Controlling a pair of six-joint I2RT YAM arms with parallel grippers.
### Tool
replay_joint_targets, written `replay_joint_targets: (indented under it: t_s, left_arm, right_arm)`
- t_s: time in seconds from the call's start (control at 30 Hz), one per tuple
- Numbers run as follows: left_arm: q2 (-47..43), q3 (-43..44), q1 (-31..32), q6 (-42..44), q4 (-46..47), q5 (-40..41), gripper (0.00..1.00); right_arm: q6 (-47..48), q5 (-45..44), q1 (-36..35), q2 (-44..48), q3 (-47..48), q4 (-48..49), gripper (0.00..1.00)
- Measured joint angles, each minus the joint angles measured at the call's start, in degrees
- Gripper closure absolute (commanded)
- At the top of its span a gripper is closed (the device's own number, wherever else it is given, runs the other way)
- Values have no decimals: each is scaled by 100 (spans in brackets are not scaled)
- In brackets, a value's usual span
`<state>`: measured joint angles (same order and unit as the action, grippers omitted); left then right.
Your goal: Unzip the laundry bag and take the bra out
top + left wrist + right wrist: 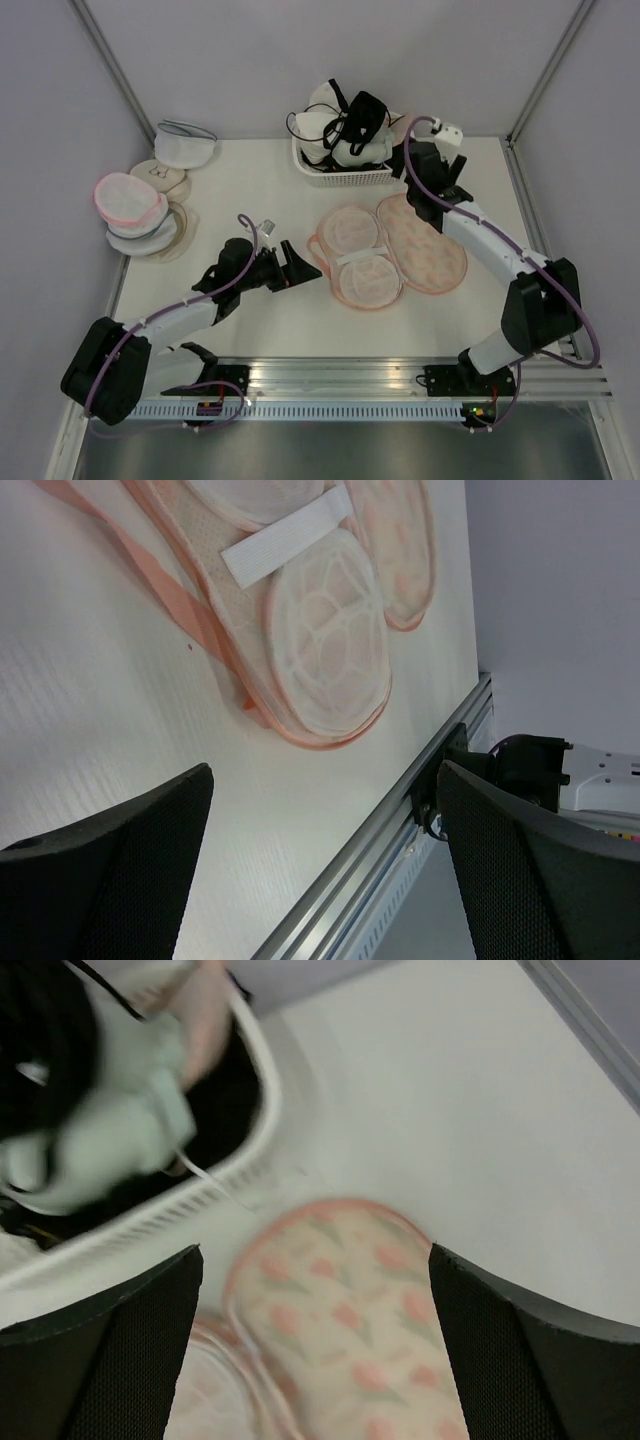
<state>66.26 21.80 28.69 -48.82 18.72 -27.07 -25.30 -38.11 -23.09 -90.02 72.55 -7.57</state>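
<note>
Laundry bag [430,250]: laid open at the table's [250,190] centre, between both grippers.
Bra [355,152]: seen in the white basket [345,180] at the far edge.
Right gripper [315,1260]: spread wide, nothing held, over the bag's far end beside the basket.
Left gripper [325,770]: spread wide, nothing held, just left of the bag.

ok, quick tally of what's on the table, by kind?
Floral laundry bag: 1
White basket: 1
Round mesh bags, left pile: at least 4, overlaps may hide more
Bras in the basket: at least 2, a black bra and a whitish bra, tangled
Total: at least 8
</note>
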Motion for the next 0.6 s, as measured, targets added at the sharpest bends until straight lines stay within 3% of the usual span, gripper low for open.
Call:
replay_joint_targets:
  t_s: [0.17,0.4,0.6]
  left_arm:
    - [-378,-11,0,4,-269,0,1]
    - [-857,-15,0,35,-684,2,0]
    - [-935,-131,0,33,-831,26,0]
  right_arm:
    - [-675,-505,179,855,-1508,-966,2]
    - [-1436,-518,1029,2035,-3405,-1749,2]
    - [-1740,-267,1235,2531,-3746,-1825,2]
